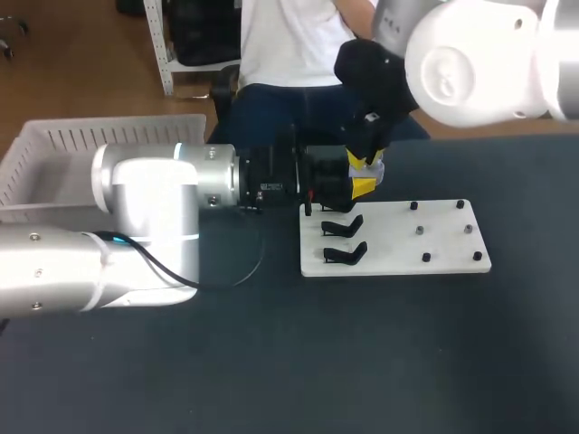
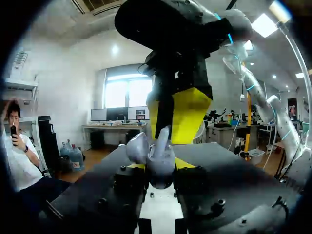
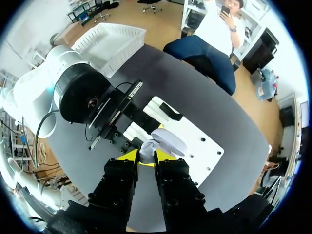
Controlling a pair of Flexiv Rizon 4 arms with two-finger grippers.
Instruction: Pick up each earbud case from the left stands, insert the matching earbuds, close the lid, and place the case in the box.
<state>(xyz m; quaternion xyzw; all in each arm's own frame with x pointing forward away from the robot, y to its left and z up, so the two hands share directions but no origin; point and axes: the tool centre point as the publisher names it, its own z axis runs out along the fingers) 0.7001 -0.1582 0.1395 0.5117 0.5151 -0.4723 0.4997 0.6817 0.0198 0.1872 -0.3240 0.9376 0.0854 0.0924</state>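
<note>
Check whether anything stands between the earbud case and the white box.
No loose thing does. The left tool holds the earbud case; only the left arm itself spans the table toward the white box.

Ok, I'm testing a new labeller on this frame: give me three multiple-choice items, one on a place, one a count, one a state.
1. Where is the white basket? A near right; B far left of the table; C centre.
2. How many small pegs stand on the white board? A two; B six; C ten.
3. The earbud case has its lid: A open; B shut; C missing.
B: it sits at the far left edge. B: six dot the board's right half. A: the lid stands raised, an earbud over it.
</note>
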